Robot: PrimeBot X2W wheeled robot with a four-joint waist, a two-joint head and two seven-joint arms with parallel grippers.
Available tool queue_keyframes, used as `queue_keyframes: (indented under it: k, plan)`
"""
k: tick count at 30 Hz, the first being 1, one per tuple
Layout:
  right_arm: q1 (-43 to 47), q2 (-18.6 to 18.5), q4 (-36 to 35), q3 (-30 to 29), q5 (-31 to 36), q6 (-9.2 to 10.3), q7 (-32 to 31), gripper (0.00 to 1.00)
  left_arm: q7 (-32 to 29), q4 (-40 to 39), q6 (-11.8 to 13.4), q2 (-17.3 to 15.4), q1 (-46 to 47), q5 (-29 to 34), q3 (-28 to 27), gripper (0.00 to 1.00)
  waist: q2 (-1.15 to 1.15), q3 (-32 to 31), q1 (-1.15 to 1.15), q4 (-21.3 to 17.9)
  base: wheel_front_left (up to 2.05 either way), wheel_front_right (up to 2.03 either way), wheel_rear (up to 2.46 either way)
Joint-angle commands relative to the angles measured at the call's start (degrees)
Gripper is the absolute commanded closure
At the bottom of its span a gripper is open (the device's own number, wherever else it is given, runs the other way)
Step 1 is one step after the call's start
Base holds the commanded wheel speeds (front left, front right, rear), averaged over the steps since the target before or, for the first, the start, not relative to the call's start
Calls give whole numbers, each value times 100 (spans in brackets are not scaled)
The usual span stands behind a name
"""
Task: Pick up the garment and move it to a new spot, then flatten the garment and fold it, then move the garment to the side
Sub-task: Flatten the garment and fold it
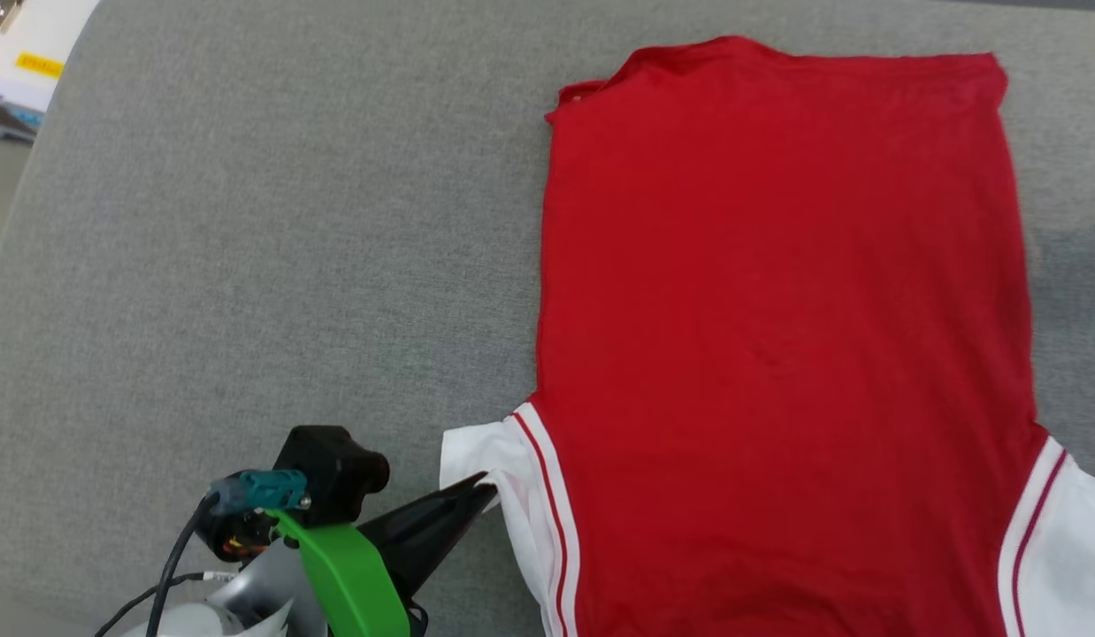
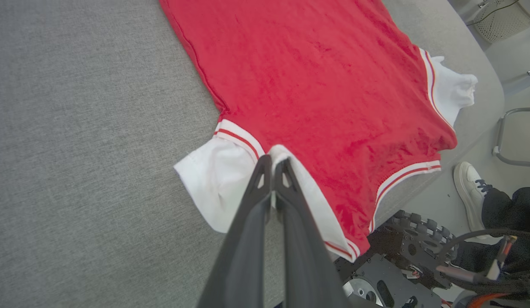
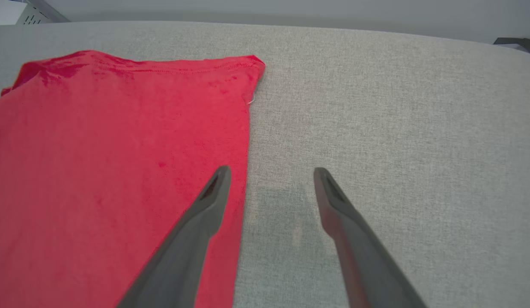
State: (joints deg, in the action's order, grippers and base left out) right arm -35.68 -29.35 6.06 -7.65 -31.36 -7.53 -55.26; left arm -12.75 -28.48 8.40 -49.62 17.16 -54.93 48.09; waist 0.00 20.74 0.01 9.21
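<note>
Left end effector (image 1: 487, 485) pinched together on white sleeve (image 2: 213, 179) of garment (image 1: 777, 310), at 7 o'clock of its red body. Right end effector (image 3: 271, 171) apart, over the garment's edge. Garment flat on bench (image 1: 247, 265), 3 o'clock side. Judged light, limp, stretchy: grip hems or seams.

In the head view the garment (image 1: 777, 310) runs off the bottom edge, which crops its collar end, and the right edge cuts its right sleeve (image 1: 1074, 548). The face lying against the desk (image 1: 247, 265) is hidden. In the left wrist view the left end effector (image 2: 271, 166), fingers pressed together on a raised fold, covers part of the left sleeve (image 2: 213, 179). A person there is cut down to a white shoe (image 2: 468, 188) and a dark trouser leg (image 2: 509, 209). The pale box (image 1: 26, 53) is cropped, its yellow label (image 1: 39, 64) too small to read. The right end effector (image 3: 271, 170), fingers spread, leaves by the bottom edge.
</note>
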Motion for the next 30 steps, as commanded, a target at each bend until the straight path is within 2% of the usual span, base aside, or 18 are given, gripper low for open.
queue_keyframes:
  k: [1,12,17,25,26,27,30]
  plan:
    - [-276,-8,137,-22,120,4,-124,0,-20,-55,37,73,126,93,-1,100,0,802,-1,695,0,0,0]
    - [-1656,-230,1207,117,907,4,-595,0,-12,-272,-33,351,347,318,126,100,0,1303,-1,1210,0,0,0]
    - [-1822,-383,1562,221,1216,4,-573,0,39,-186,-69,452,406,342,138,100,0,1372,-1,1347,0,0,0]
    - [-1829,-404,1963,319,1372,4,-476,0,127,-47,-137,555,448,343,150,100,0,1371,-1,1387,0,0,0]
    - [-1805,-399,1988,338,1370,4,-505,55,130,-39,-138,558,451,341,149,100,0,1367,-1,1382,0,0,0]
    - [-1779,-401,1993,373,1363,4,-526,100,130,-31,-136,557,456,345,148,100,0,1361,-1,1373,0,0,0]
    - [-1743,-415,1993,402,1354,4,-491,100,128,-15,-125,554,484,355,131,100,0,1332,-1,1347,0,0,0]
